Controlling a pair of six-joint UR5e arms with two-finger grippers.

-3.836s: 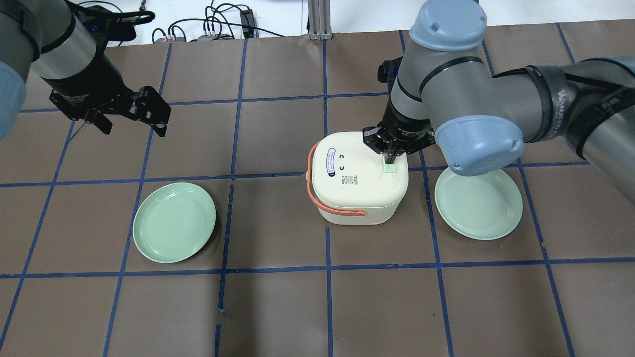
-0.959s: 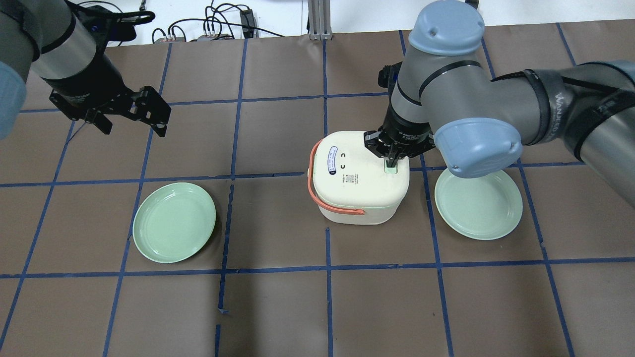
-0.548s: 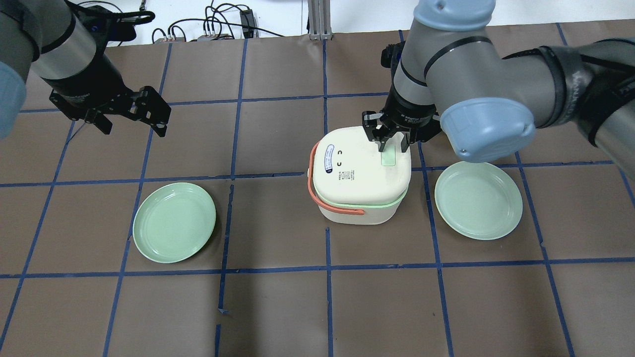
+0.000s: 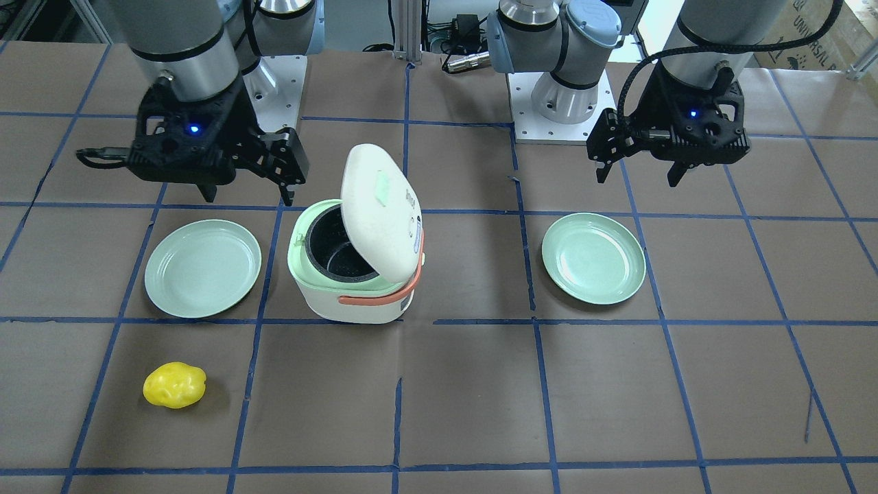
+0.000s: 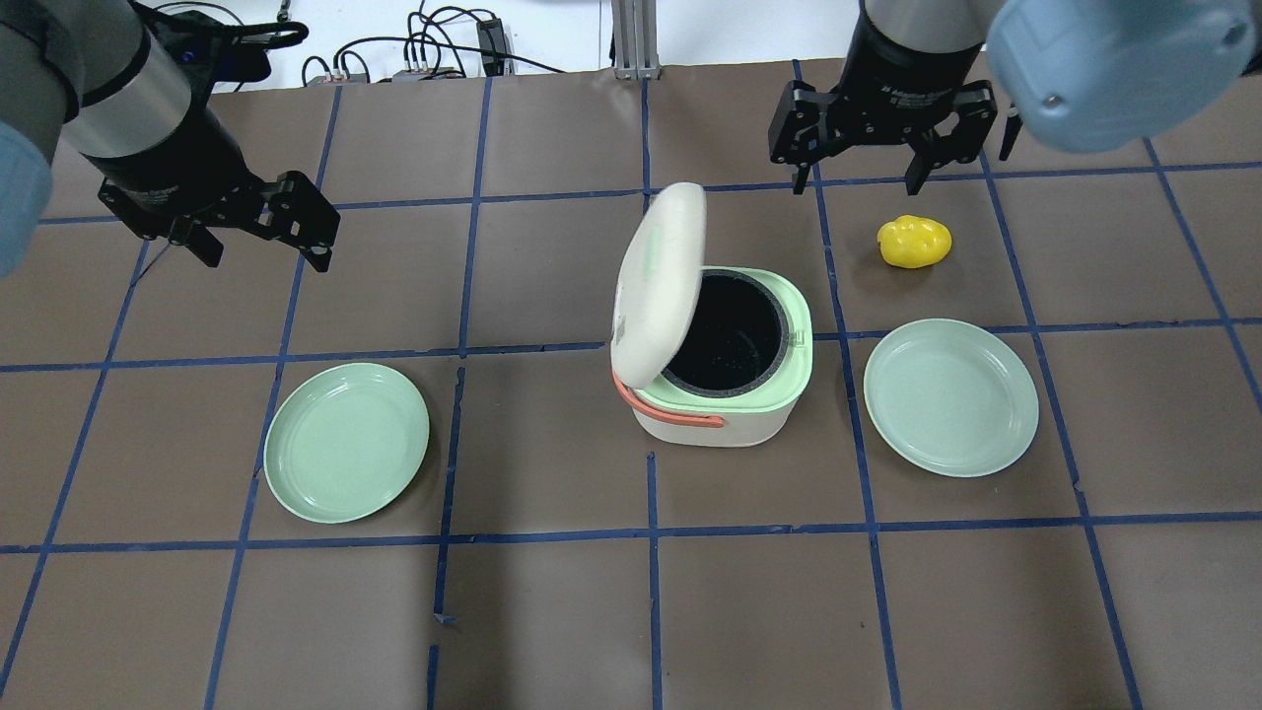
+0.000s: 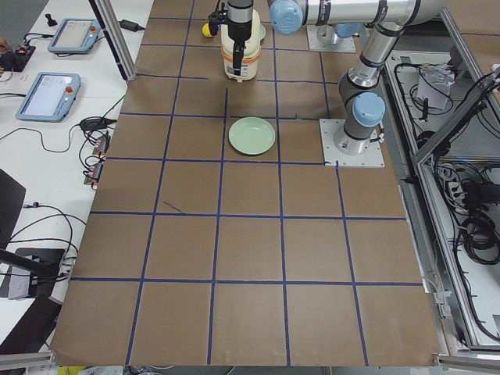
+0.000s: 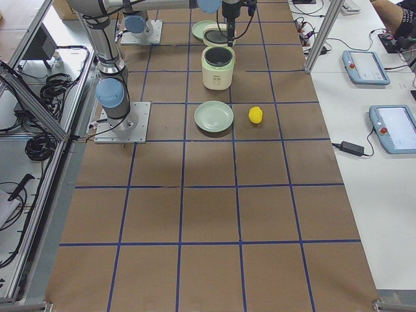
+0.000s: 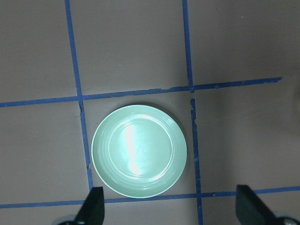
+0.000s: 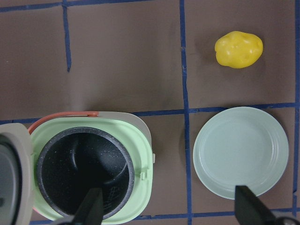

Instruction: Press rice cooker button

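Note:
The white rice cooker (image 5: 706,432) with an orange handle stands mid-table, its lid (image 5: 659,286) swung up and the dark inner pot (image 9: 84,168) exposed. The pale green button (image 4: 381,185) shows on the raised lid. My right gripper (image 5: 856,185) is open and empty, raised behind the cooker and clear of it; its wrist view looks down on the pot. My left gripper (image 5: 266,254) is open and empty, far to the left above a green plate (image 8: 139,150).
One green plate (image 5: 346,442) lies left of the cooker and another (image 5: 950,396) right of it. A yellow lumpy object (image 5: 915,242) lies beyond the right plate. Cables lie along the table's far edge.
My right gripper, earlier shut with its tips on the lid button, has opened, lifted and pulled back. The cooker lid has sprung open. The left arm has not moved.

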